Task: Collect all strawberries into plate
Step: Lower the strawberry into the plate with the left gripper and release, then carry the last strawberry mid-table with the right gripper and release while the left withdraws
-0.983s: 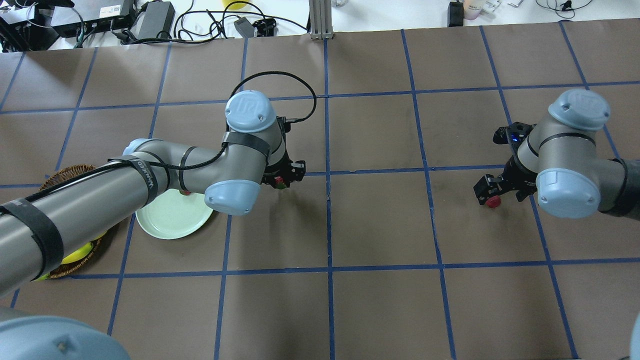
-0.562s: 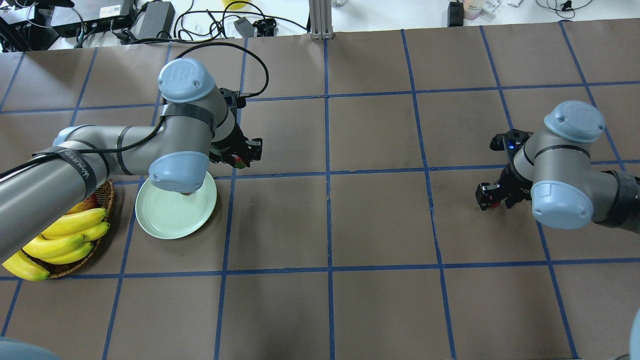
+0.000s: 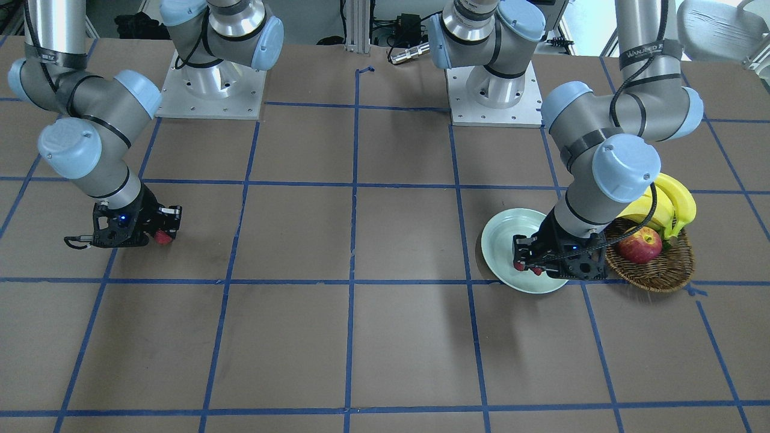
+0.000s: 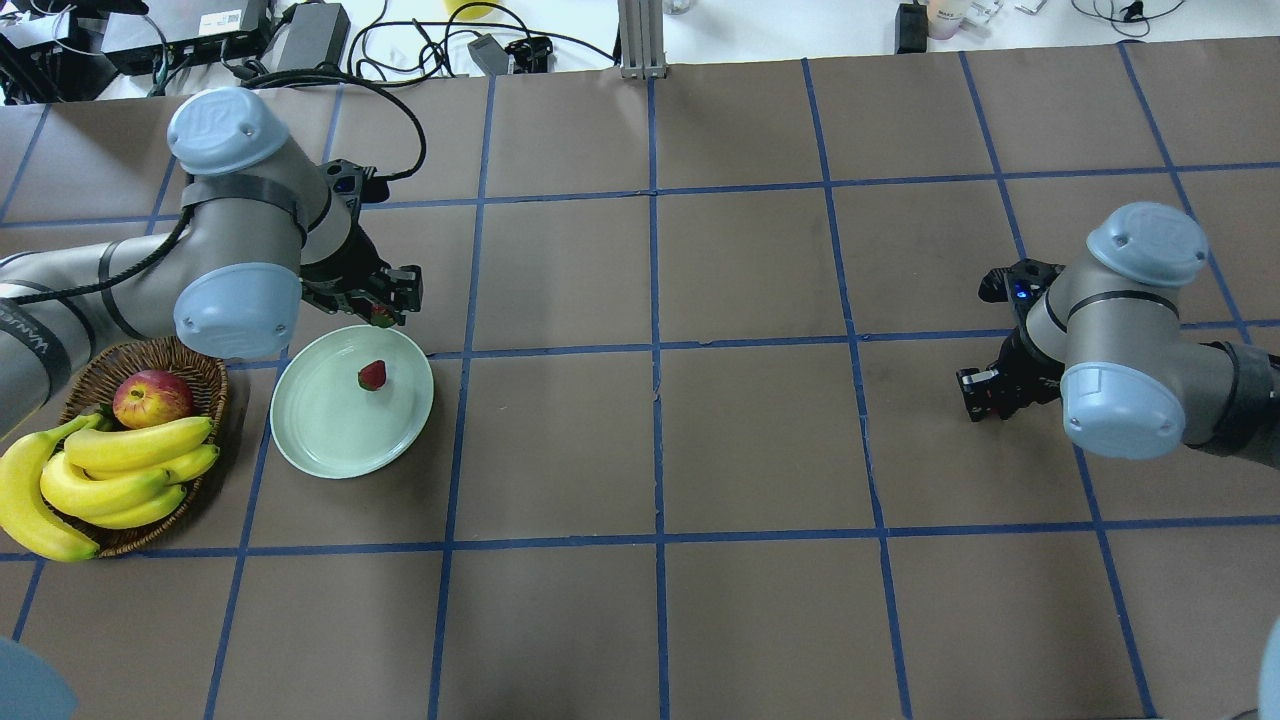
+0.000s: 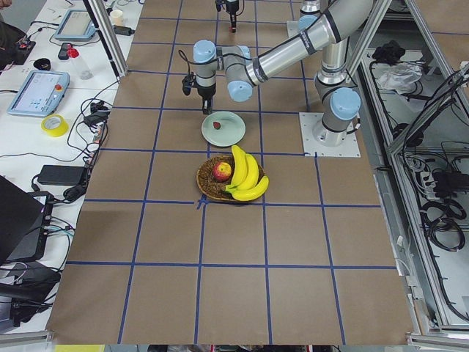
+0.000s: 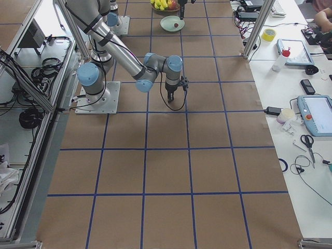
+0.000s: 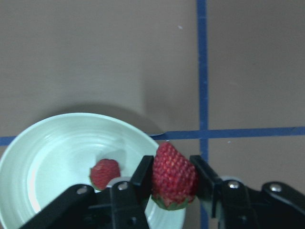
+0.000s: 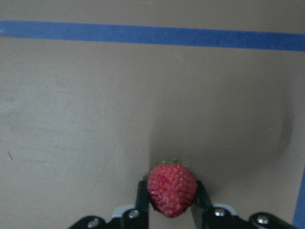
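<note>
Left gripper (image 4: 388, 305) fingers (image 7: 142, 177) clamped on small dark-red bumpy strawberry (image 7: 172, 171) above round pale mint-green plate (image 7: 52, 152) rim; release here risks roll-off onto worktop (image 7: 95, 47). Right gripper (image 4: 977, 394) clamps second strawberry (image 8: 172, 188).

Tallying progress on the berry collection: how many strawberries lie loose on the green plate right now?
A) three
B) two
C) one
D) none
C: only one strawberry lies on the plate. The left gripper holds the second strawberry over the rim, and the right gripper holds the third strawberry far off over the table.
</note>
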Motion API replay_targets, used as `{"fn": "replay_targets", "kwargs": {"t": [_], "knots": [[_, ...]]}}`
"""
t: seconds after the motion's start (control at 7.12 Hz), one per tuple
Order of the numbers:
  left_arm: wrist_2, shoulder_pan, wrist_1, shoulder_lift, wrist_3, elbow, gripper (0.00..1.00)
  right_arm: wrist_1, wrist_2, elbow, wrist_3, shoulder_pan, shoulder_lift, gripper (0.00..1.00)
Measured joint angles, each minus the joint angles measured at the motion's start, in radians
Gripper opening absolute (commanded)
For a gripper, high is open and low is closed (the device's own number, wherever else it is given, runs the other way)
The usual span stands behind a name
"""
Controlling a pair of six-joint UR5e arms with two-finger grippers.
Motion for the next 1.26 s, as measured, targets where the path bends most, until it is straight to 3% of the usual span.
{"fn": "replay_targets", "kwargs": {"t": [0.56,0.98,1.12,1.26], "knots": [[-0.031,0.11,0.008,-0.034,0.153,-0.045,0.0,0.046,-0.006,-0.056,0.155,0.083,-0.013,0.07],[-0.038,0.147,0.012,-0.063,0.197,-0.055,0.0,0.234,-0.006,-0.224,0.529,0.33,-0.01,0.07],[-0.038,0.159,0.013,-0.072,0.209,-0.055,0.26,0.273,0.007,-0.272,0.672,0.414,0.0,0.06],[-0.037,0.169,0.013,-0.078,0.217,-0.055,0.8,0.284,0.05,-0.304,0.808,0.48,0.017,0.06]]}}
